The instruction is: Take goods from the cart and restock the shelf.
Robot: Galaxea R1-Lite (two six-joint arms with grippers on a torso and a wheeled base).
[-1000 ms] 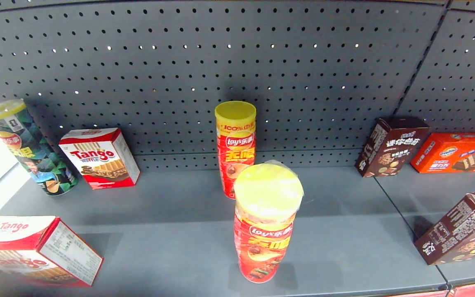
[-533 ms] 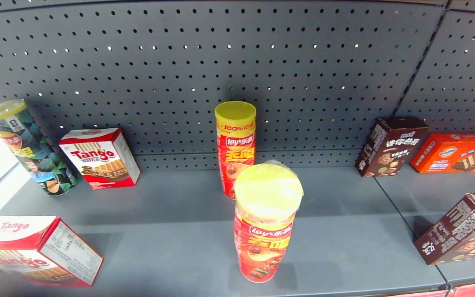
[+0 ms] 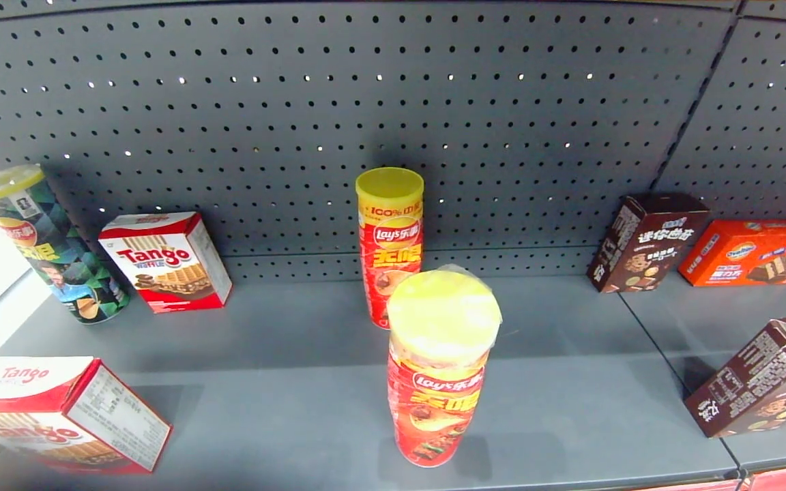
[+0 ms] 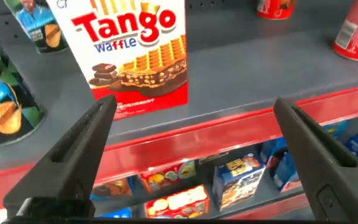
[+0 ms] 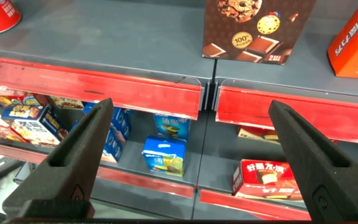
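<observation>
— Where are the goods?
— On the grey metal shelf point(image 3: 284, 402): a near yellow-lidded red cardboard crisp tube point(image 3: 427, 436), its printed label point(image 3: 444, 395) facing out, and a far red crisp tube point(image 3: 389, 273) behind it.
— And the claws?
— The left gripper point(image 4: 194, 106) and right gripper point(image 5: 191, 106) both gape wide, empty, near the shelf edge.

Red chip can point(image 3: 437, 389) upright, grey shelf point(image 3: 570, 409) front (yellow lid)

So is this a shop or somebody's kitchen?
Most likely a shop. A red chip can and a wafer box stand on a grey metal shelf with a pegboard back, a red price strip runs along its front edge, and more snack boxes sit on the shelf below.
</observation>
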